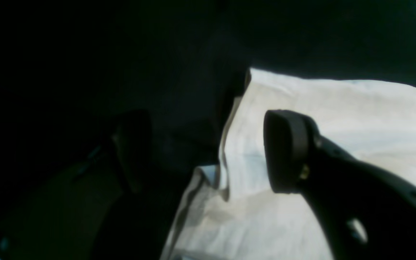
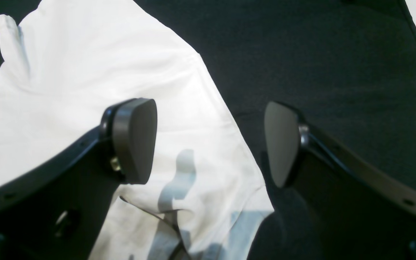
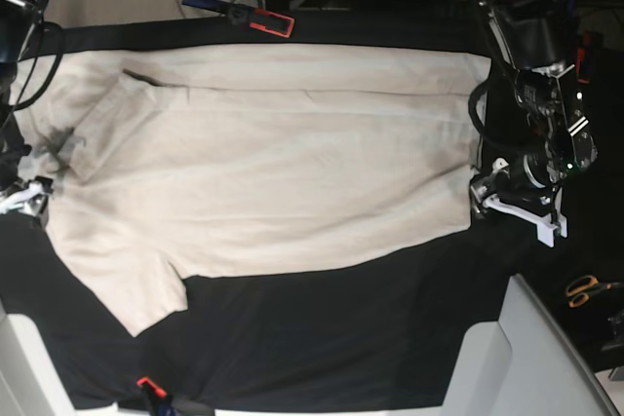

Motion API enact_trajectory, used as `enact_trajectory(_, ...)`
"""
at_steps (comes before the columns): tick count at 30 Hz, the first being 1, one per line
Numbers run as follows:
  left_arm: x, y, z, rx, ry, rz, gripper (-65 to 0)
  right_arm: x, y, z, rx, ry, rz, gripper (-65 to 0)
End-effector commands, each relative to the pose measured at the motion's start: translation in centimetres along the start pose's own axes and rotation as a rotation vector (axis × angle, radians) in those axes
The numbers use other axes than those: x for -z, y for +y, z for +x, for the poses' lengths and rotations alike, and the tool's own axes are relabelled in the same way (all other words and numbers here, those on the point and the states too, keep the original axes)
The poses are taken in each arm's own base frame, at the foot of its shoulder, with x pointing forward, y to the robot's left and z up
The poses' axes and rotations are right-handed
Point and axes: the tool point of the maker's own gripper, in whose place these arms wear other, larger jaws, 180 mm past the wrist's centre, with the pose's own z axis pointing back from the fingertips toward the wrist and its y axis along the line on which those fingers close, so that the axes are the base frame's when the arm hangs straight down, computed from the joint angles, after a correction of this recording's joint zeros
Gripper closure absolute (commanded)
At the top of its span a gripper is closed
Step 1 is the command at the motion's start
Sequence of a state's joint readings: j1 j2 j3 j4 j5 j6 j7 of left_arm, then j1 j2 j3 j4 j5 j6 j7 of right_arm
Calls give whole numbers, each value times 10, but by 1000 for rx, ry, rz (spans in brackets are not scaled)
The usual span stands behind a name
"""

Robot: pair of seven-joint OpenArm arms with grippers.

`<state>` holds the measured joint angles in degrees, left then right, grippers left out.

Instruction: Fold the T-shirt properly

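The cream T-shirt (image 3: 273, 163) lies spread flat on the black table cloth (image 3: 322, 338), with one sleeve toward the lower left. My left gripper (image 3: 484, 192) sits at the shirt's right edge. In the left wrist view it (image 1: 208, 151) is open: one finger (image 1: 287, 151) is above the T-shirt (image 1: 338, 108), the other over dark cloth, and a raised fold of the edge runs between them. My right gripper (image 2: 208, 144) is open too, straddling the T-shirt's (image 2: 67, 72) edge with nothing pinched. In the base view it (image 3: 27, 197) sits at the shirt's left edge.
Red-and-black clamps (image 3: 258, 17) (image 3: 146, 385) hold the table cloth at the far and near edges. Orange-handled scissors (image 3: 585, 289) lie at the right. Pale bins (image 3: 526, 358) stand at the near right and near left corners. Cables crowd the far edge.
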<state>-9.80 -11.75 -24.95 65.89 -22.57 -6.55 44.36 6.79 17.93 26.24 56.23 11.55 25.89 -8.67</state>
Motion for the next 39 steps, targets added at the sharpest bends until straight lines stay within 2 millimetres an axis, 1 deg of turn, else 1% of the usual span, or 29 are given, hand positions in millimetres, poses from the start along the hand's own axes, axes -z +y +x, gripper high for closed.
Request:
enact_trajectory(1, -1, 3, 17, -14, -32, -11, -406, -1, -7, 27, -13, -69, -10, -441)
enact_trajectory(2, 3, 2, 15, -37, -20, -21, -385, -1, -7, 27, -13, -69, -10, -441)
enact_trajectory(4, 8, 8, 8, -63, 8, -19, -341, -1, -7, 27, -13, -69, -10, -441)
enact_trajectory(6, 11, 8, 8, -73, 5, -19, -319, -1, -8, 27, -14, -69, -11, -441)
enact_trajectory(8, 14, 9, 7, -77, 5, -14, -314, -1, -8, 27, -14, -69, -11, -441)
enact_trajectory(10, 17, 11, 1, -75, 23, -3, -314, -1, -8, 27, -14, -69, -11, -441)
enact_trajectory(13, 22, 9, -1, -74, 39, 2, -314, -1, -8, 27, -14, -69, -11, -441)
enact_trajectory(16, 28, 0, -13, -31, 80, -6, -314, -1, -7, 27, -13, -69, -10, -441)
enact_trajectory(17, 29, -4, -15, -11, 86, -9, -314, -1, -7, 27, -13, -69, -10, -441)
enact_trajectory(18, 31, -11, -11, 12, 75, -18, -314, -1, -7, 27, -13, -69, -10, -441)
enact_trajectory(21, 36, -21, -17, 46, 90, -33, -314, -1, -7, 27, -13, -69, -10, -441)
enact_trajectory(24, 40, -24, -29, 39, 123, -37, -314, -1, -7, 27, -13, -69, -10, -441)
enact_trajectory(26, 41, -27, -31, 36, 126, -42, -314, -3, -9, 20, -16, -57, -12, -441)
enact_trajectory(30, 41, -31, -33, 39, 128, -48, -314, -4, -9, 19, -18, -54, -13, -441)
enact_trajectory(31, 42, -33, -34, 37, 130, -52, -313, -4, -9, 19, -18, -54, -13, -441)
enact_trajectory(33, 44, -44, -40, 31, 139, -70, -313, -4, -9, 19, -18, -54, -13, -441)
enact_trajectory(36, 45, -52, -45, 26, 144, -85, -313, -4, -9, 19, -18, -54, -13, -441)
enact_trajectory(39, 46, -55, -48, 23, 151, -88, -311, -4, -9, 19, -18, -54, -13, -441)
